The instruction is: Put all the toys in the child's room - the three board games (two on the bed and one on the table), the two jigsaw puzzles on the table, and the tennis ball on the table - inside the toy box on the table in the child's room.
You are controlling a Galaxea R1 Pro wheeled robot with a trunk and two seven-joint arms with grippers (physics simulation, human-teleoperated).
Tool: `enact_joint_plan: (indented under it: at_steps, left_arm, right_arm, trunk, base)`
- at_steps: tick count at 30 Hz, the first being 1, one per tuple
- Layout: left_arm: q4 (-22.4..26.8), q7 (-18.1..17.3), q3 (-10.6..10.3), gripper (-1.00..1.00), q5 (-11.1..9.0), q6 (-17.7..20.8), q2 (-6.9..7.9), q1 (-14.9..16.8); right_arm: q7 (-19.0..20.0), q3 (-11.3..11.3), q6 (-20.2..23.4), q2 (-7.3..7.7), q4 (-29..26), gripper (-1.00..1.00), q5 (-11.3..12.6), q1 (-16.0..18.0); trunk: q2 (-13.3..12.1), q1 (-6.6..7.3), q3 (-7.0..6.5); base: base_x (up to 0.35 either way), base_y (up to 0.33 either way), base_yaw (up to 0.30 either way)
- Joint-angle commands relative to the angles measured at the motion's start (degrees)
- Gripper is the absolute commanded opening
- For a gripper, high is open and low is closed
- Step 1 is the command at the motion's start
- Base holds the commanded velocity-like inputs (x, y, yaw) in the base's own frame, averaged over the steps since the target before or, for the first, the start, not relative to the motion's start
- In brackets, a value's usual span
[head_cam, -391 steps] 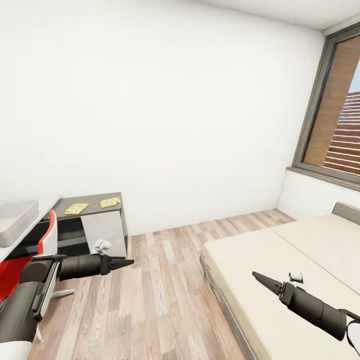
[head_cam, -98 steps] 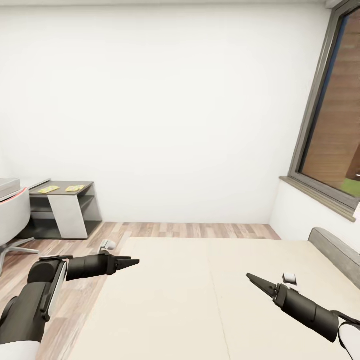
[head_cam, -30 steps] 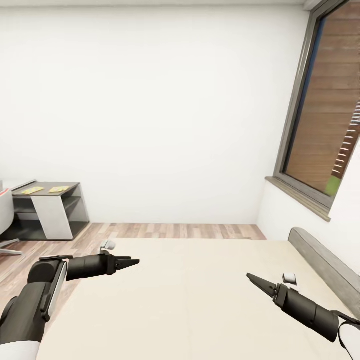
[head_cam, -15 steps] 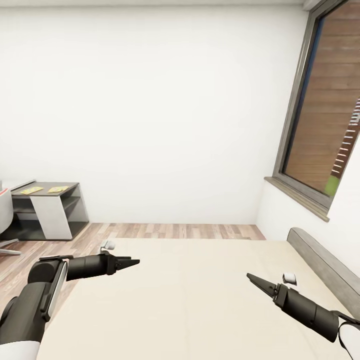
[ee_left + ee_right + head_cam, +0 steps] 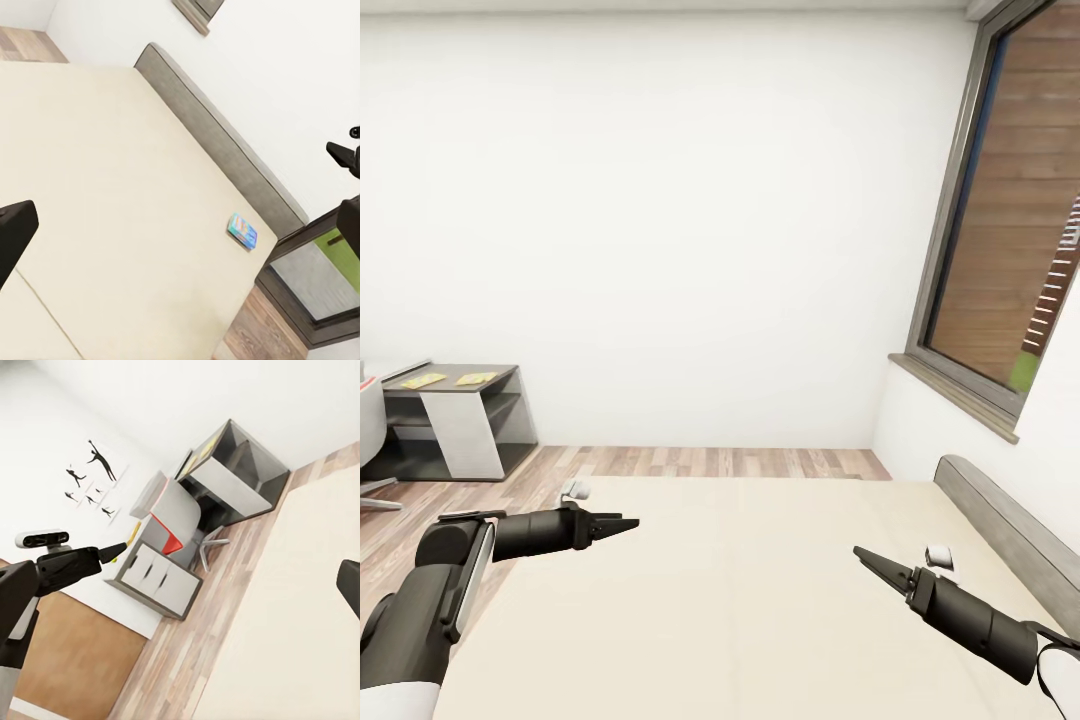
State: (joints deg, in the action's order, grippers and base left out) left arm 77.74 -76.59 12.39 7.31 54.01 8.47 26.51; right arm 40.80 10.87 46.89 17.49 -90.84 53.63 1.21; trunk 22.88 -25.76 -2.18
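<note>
Two jigsaw puzzles (image 5: 423, 380) (image 5: 477, 378) lie side by side on the low dark section of the table (image 5: 500, 372), far left across the room. The cream bed (image 5: 760, 600) spreads under both arms. In the left wrist view a small blue board game (image 5: 242, 231) lies flat on the bed near the grey headboard (image 5: 217, 142). My left gripper (image 5: 625, 521) and right gripper (image 5: 865, 556) hover open and empty over the bed. In the right wrist view the pale grey toy box (image 5: 150, 489) sits on the table's higher top. The tennis ball is partly in view on the table, just by the tip of my left gripper.
A red chair (image 5: 174, 542) with a grey back stands at the desk by the white drawers (image 5: 154, 577). Black silhouette prints (image 5: 94, 480) hang on the wall. A wood plank floor strip (image 5: 710, 462) separates the bed from the wall. A large window (image 5: 1010, 220) is at the right.
Across the older frames the camera swung from the desk and floor to over the bed. In the last second nothing has visibly changed; both arms keep their pose.
</note>
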Motion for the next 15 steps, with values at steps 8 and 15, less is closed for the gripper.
enact_joint_plan:
  at_steps: [8, 15]
  left_arm:
    - [0.04, -0.57, 0.09, 1.00, 0.60, 0.57, -0.03, 0.03]
    - [0.04, -0.57, 0.09, 1.00, 0.60, 0.57, -0.03, 0.03]
  right_arm:
    - [0.07, 0.05, 0.37, 0.00, -0.01, 1.00, 0.10, 0.02]
    - [0.07, 0.04, 0.39, 0.00, 0.00, 1.00, 0.08, 0.02]
  trunk:
    - [0.04, -0.02, 0.03]
    - [0.04, -0.02, 0.03]
  base:
    - [-0.008, 0.000, 0.000]
    - [-0.062, 0.000, 0.000]
